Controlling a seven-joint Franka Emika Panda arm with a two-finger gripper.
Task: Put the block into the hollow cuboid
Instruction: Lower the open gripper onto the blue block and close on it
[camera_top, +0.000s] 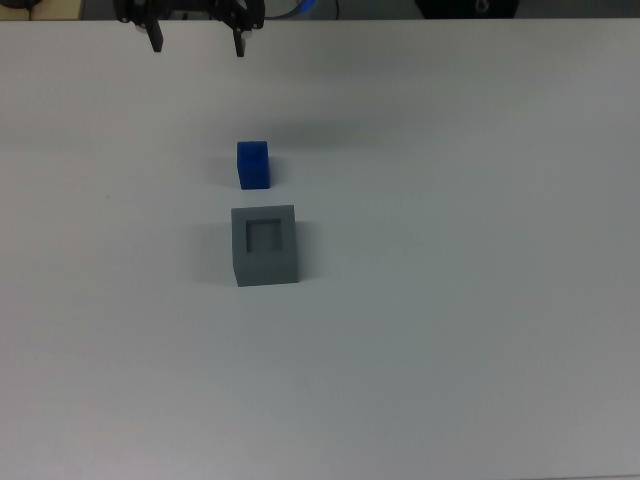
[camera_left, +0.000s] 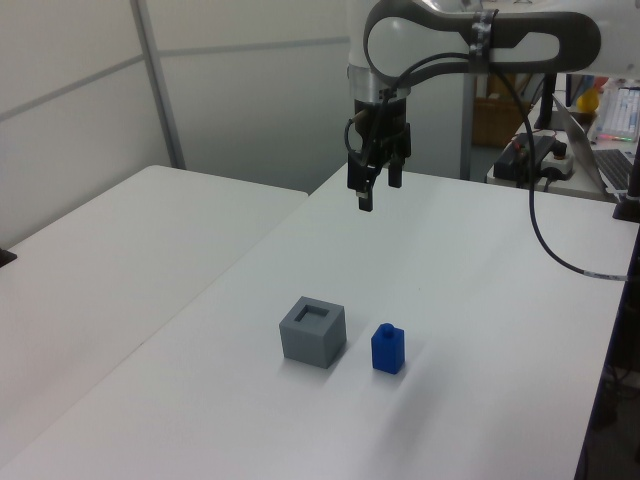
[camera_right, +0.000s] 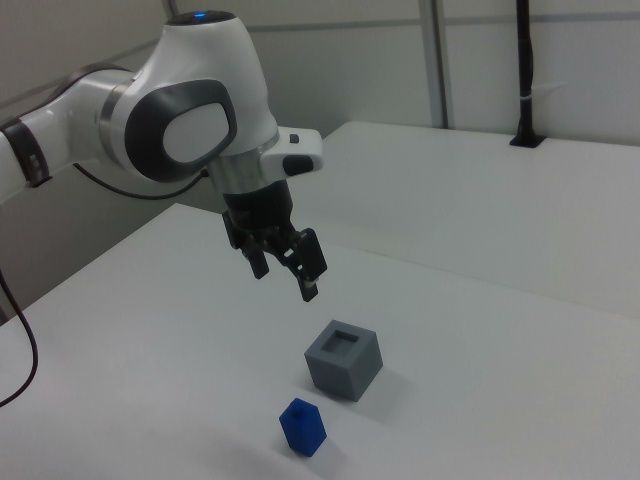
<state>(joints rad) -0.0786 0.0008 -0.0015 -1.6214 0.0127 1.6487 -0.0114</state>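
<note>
The tool (camera_top: 197, 40) hung spread and empty, high over the worktop (camera_top: 480, 300) near the top view's upper edge. The block (camera_top: 253, 164) stood mid-worktop, below the tool in the top view and slightly to its right, so the reach probably ran away from that edge and down. The hollow cuboid (camera_top: 265, 244) sat just beyond the block, apart from it, recess up. The left view showed the tool's height, which the top view hid.
</note>
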